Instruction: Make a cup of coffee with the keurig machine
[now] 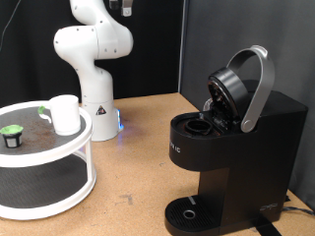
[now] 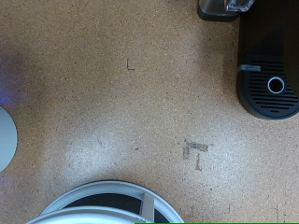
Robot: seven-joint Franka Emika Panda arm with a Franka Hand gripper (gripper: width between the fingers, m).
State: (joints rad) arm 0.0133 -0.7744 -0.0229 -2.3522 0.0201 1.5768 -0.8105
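Note:
The keurig machine (image 1: 231, 147) stands at the exterior view's right. Its silver handle (image 1: 258, 84) is raised and the lid is open over the pod chamber (image 1: 202, 125). The white cup (image 1: 65, 114) stands on the top shelf of a white round two-tier stand (image 1: 44, 157) at the left, beside a small green-topped pod (image 1: 12, 136). The wrist view looks down from high on the machine (image 2: 269, 79) and the stand's rim (image 2: 112, 198). A dark part at the wrist view's edge (image 2: 224, 7) may be the gripper. The gripper shows partly at the top edge of the exterior view.
The white arm's base (image 1: 96, 93) stands at the back between the stand and the machine, with a blue light at its foot. Bare cork-brown tabletop (image 2: 131, 103) lies between the stand and the machine. A cable runs off behind the machine at the right.

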